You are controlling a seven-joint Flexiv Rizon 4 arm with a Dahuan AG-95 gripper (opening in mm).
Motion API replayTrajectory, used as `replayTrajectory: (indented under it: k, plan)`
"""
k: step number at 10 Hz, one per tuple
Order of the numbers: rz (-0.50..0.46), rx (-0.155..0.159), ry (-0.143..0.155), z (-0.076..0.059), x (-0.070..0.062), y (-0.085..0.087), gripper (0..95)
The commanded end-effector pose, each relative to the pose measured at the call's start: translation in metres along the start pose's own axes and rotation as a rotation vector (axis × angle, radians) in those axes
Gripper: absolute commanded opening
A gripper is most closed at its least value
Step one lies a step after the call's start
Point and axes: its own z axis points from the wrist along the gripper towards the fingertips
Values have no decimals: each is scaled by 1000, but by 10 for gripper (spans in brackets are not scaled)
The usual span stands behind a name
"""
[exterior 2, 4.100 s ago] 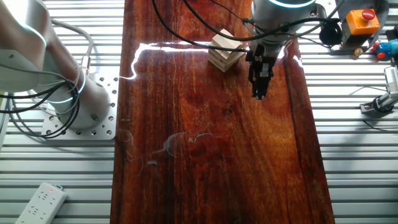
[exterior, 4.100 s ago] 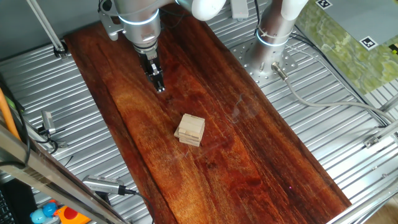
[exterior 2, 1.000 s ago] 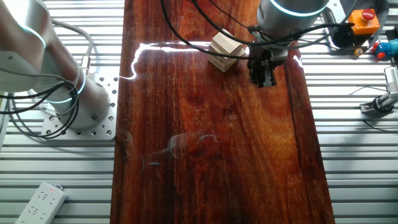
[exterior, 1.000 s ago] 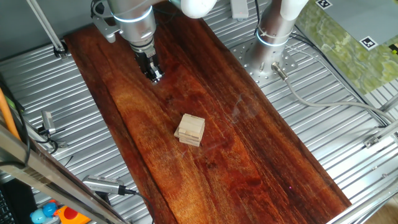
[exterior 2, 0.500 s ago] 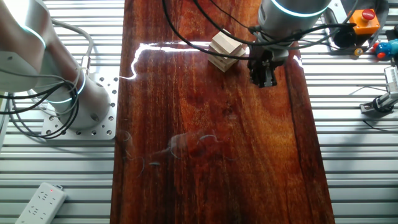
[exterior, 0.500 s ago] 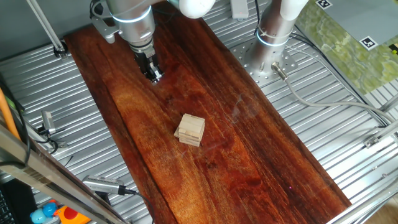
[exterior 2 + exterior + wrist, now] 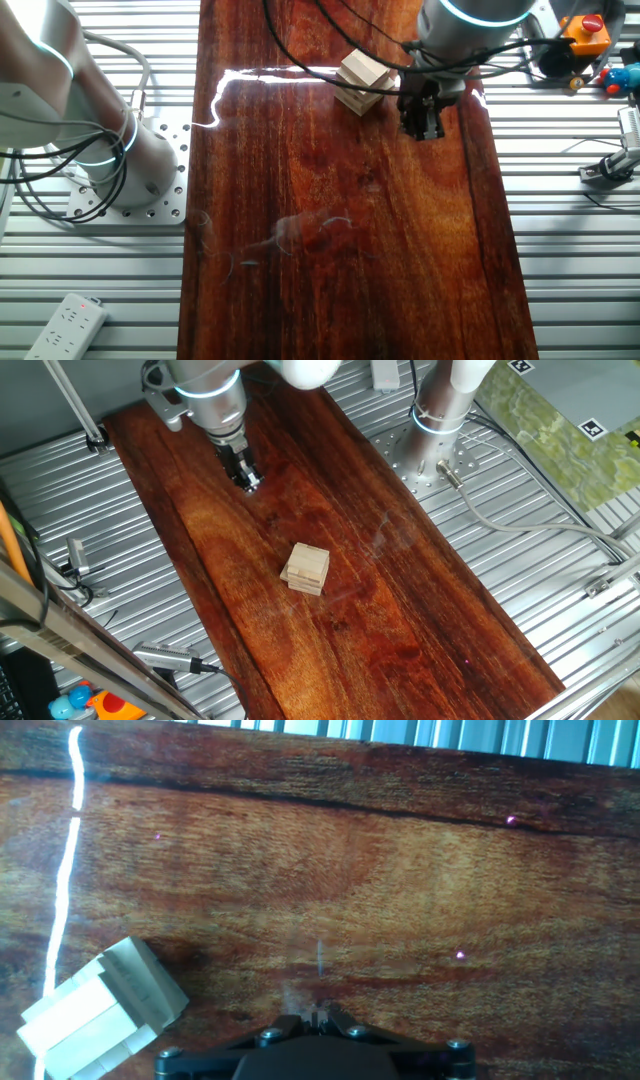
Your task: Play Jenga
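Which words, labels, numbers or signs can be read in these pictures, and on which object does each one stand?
No readable words or numbers appear in any view.
Black-and-white square marker patterns lie on the green mat at the far corner: they are coded signs, not text.
The Jenga blocks show no print.
The white power strip has markings too small to read.

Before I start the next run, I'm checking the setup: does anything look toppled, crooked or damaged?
Nothing stands out. The Jenga stack sits intact in crossed layers on the wooden table, no loose blocks around it. The end effector hangs apart from it, holding nothing.
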Motion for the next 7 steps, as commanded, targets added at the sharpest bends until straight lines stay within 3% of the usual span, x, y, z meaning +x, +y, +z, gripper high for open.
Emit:
replayTrajectory:
  k: [1, 3, 5, 7]
  plan:
    - [0, -8, 0, 0, 2, 0, 0]
    - [0, -20, 3, 2, 0, -1, 0]
    - [4, -75, 7, 5, -2, -5, 0]
    - [-2, -80, 16, 6, -7, -9, 0]
